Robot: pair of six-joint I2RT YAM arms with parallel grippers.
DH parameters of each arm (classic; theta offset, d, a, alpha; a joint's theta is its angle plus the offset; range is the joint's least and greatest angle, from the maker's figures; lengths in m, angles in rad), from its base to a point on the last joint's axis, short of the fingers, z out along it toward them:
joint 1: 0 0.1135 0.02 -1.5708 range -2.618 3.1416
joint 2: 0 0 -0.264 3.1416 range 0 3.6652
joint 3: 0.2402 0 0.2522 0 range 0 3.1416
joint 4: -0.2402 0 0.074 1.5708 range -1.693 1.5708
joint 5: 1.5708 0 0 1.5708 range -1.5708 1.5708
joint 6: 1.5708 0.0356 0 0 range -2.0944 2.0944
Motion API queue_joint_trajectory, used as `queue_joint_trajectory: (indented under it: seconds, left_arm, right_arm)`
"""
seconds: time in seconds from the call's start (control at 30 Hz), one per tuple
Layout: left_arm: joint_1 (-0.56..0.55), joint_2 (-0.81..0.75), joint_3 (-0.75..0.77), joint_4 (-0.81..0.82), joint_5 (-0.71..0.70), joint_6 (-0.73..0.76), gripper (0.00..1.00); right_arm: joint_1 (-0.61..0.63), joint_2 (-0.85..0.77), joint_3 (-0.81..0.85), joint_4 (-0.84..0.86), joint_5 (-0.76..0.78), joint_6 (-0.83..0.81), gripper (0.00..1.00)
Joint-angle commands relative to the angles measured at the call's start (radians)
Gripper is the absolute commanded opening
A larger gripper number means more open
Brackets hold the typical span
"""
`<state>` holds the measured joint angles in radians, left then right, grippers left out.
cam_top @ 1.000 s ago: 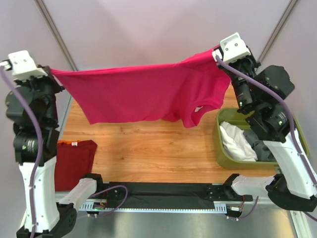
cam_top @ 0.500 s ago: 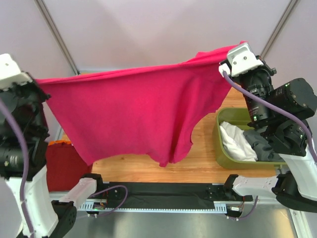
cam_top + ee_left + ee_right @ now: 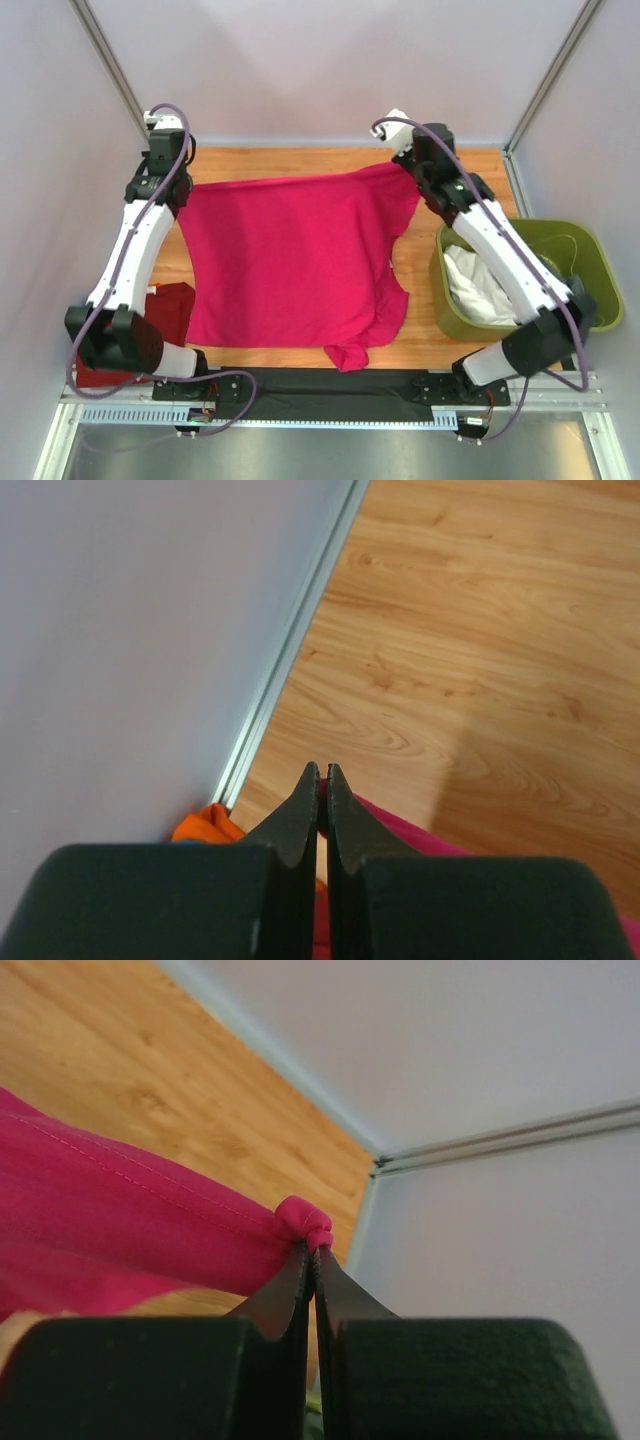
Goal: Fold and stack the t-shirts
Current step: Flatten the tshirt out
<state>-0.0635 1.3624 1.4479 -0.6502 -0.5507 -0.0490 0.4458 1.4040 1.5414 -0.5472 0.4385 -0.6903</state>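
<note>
A bright magenta t-shirt (image 3: 290,260) hangs spread from both grippers over the wooden table, one sleeve bunched near the front edge. My left gripper (image 3: 181,186) is shut on its far left corner, and the left wrist view shows pink cloth (image 3: 420,842) pinched between the closed fingers (image 3: 322,776). At the far right corner, my right gripper (image 3: 407,168) is shut on a small knot of the same shirt (image 3: 120,1220), clamped at the fingertips (image 3: 313,1250). A darker red t-shirt (image 3: 165,305) lies at the left front, partly under the left arm.
An olive-green bin (image 3: 590,290) stands at the right edge of the table, holding a white shirt (image 3: 475,285) and grey cloth. Something orange (image 3: 205,825) lies by the left wall. Walls close in the table at the back and both sides.
Both arms have swung from holding the magenta shirt stretched higher in the air to reaching over the far side of the table. The shirt has come lower, but its far edge is still held up in the air.
</note>
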Motion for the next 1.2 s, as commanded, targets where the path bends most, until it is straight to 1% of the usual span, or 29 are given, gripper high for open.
queue_joint_trajectory:
  seconds: [0.0, 0.03, 0.07, 0.17, 0.2, 0.3, 0.37, 0.47, 0.5, 0.6, 0.67, 0.7, 0.77, 0.8, 0.87, 0.97, 1.07, 1.1, 1.13, 1.17]
  left_arm:
    - [0.011, 0.106, -0.023, 0.191, -0.112, -0.04, 0.0]
    - [0.011, 0.144, -0.018, 0.205, -0.136, -0.041, 0.0]
    - [0.011, 0.218, 0.017, 0.207, -0.146, -0.049, 0.0]
    - [0.008, 0.305, 0.093, 0.179, -0.164, -0.077, 0.0]
    - [0.007, 0.329, 0.13, 0.175, -0.16, -0.08, 0.0]
    - [0.008, 0.319, 0.157, 0.19, -0.109, -0.08, 0.0]
    - [0.007, 0.29, 0.154, 0.19, -0.069, -0.083, 0.0]
    - [0.005, 0.18, 0.108, 0.198, -0.028, -0.089, 0.0]
    - [0.005, 0.106, 0.082, 0.198, -0.017, -0.089, 0.0]
    - [0.004, -0.055, 0.043, 0.189, 0.029, -0.092, 0.0]
    - [0.005, -0.133, 0.031, 0.179, 0.041, -0.094, 0.0]
    - [0.005, -0.211, 0.022, 0.172, 0.043, -0.094, 0.0]
    - [0.005, -0.313, 0.02, 0.146, 0.041, -0.088, 0.0]
    - [0.005, -0.347, 0.022, 0.138, 0.038, -0.083, 0.0]
    - [0.005, -0.429, 0.037, 0.101, 0.034, -0.063, 0.0]
    - [0.005, -0.502, 0.086, 0.043, 0.02, -0.026, 0.0]
    - [0.005, -0.54, 0.155, -0.032, -0.017, 0.014, 0.0]
    - [0.004, -0.548, 0.17, -0.052, -0.038, 0.023, 0.0]
    - [0.005, -0.554, 0.189, -0.072, -0.055, 0.029, 0.0]
    - [0.005, -0.557, 0.23, -0.115, -0.07, 0.034, 0.0]
  right_arm:
    - [-0.021, 0.09, -0.02, 0.157, -0.033, 0.074, 0.0]
    - [-0.024, 0.155, -0.006, 0.183, -0.037, 0.078, 0.0]
    - [-0.028, 0.185, 0.025, 0.193, -0.04, 0.086, 0.0]
    - [-0.044, 0.279, 0.101, 0.216, -0.032, 0.086, 0.0]
    - [-0.048, 0.302, 0.162, 0.219, -0.032, 0.074, 0.0]
    - [-0.068, 0.314, 0.27, 0.208, -0.03, 0.054, 0.0]
    - [-0.068, 0.296, 0.307, 0.191, -0.024, 0.037, 0.01]
    - [-0.065, 0.207, 0.303, 0.171, -0.024, 0.044, 0.0]
    - [-0.062, 0.176, 0.292, 0.167, -0.027, 0.051, 0.0]
    - [-0.038, -0.004, 0.238, 0.153, -0.041, 0.066, 0.0]
    - [-0.007, -0.075, 0.201, 0.139, -0.041, 0.046, 0.0]
    - [0.01, -0.139, 0.188, 0.133, -0.015, 0.028, 0.0]
    - [0.068, -0.195, 0.148, 0.132, 0.064, -0.041, 0.0]
    - [0.1, -0.248, 0.137, 0.132, 0.087, -0.058, 0.01]
    - [0.126, -0.298, 0.131, 0.119, 0.127, -0.09, 0.0]
    - [0.169, -0.399, 0.164, 0.083, 0.158, -0.12, 0.01]
    - [0.194, -0.428, 0.219, 0.029, 0.181, -0.138, 0.0]
    - [0.198, -0.436, 0.273, -0.023, 0.183, -0.146, 0.0]
    - [0.22, -0.441, 0.284, -0.037, 0.187, -0.159, 0.0]
    - [0.238, -0.473, 0.281, -0.013, 0.204, -0.176, 0.0]
